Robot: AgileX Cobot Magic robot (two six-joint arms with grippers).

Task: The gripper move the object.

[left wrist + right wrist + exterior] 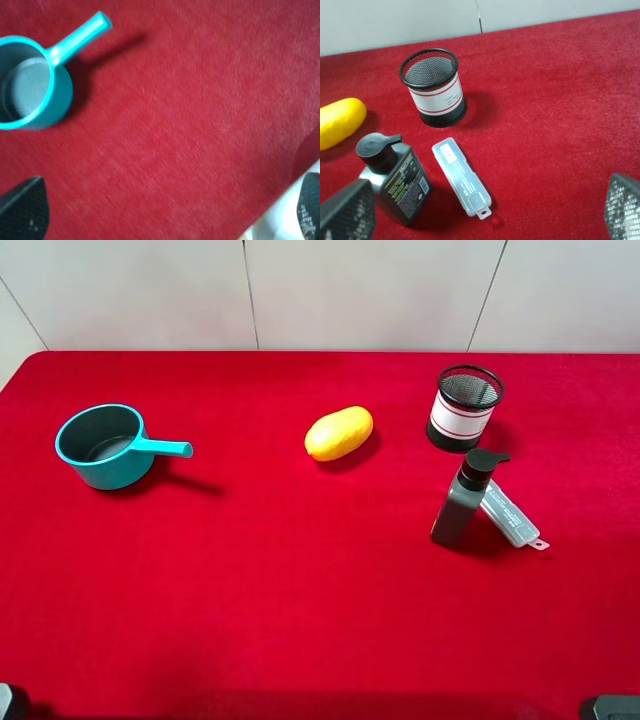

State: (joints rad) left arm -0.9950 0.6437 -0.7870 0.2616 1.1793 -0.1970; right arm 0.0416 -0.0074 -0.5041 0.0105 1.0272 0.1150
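Pump bottle: you will find the dark grey pump bottle (462, 502) standing upright on the red cloth (300, 580), right of centre in the overhead view, black pump top up. In the right wrist view the same bottle (395, 182) shows a printed label on its side.

Clear case: a flat translucent case (510, 518) lies on the cloth just beside the bottle, on its right in the overhead view; whether the two touch you cannot tell. The right wrist view shows the case (461, 176) lying flat, a small tab at one end.

Mesh cup: a black mesh cup (464, 406) with a white band stands behind the bottle, towards the wall, apart from it.

Yellow fruit: an oval yellow fruit (338, 433) rests near the middle of the cloth, left of the cup.

Teal pot: a teal pot (105, 446) with a straight handle sits well apart on the left side.

Right gripper: your right gripper (485, 210) has its two fingers spread wide and grips nothing; the bottle and case lie ahead of it.

Left gripper: your left gripper (170, 210) is also spread wide with nothing in it, above bare cloth near the teal pot (35, 82).
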